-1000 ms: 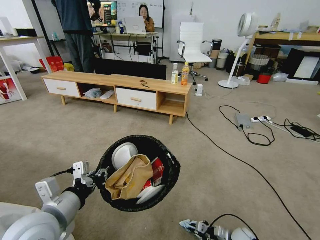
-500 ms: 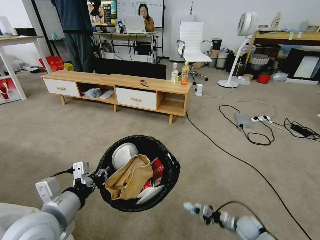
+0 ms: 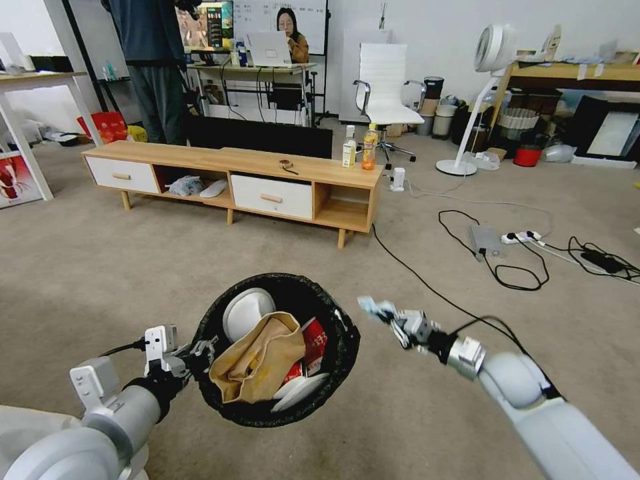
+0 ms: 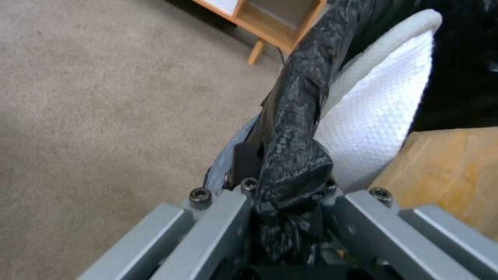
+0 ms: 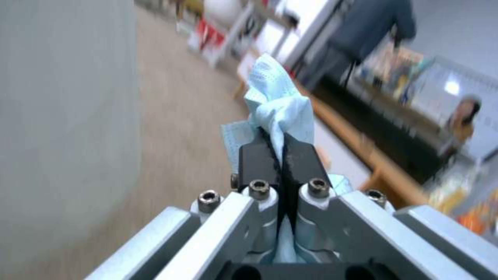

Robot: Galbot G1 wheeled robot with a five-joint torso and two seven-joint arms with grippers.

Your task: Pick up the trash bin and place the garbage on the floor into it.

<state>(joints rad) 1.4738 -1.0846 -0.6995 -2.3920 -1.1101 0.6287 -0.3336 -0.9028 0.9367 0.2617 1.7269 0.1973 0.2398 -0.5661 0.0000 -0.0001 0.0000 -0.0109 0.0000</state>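
Beige-grey short-pile carpet (image 3: 100,267), black cables (image 3: 427,287) across it; long low wooden TV bench (image 3: 233,177) with white drawers; white office chair (image 3: 383,87); white pedestal fan (image 3: 490,60); white walls (image 3: 433,27).

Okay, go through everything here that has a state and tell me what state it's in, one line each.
trash bin: lifted off the carpet, partly filled, bag rim gripped.
left hand: shut on the trash bin's black bag rim.
right hand: shut on the face mask, beside the bin.
face mask: crumpled, pinched, held in the air.
brown paper bag: crumpled, inside the bin.
cabinet drawers: closed.
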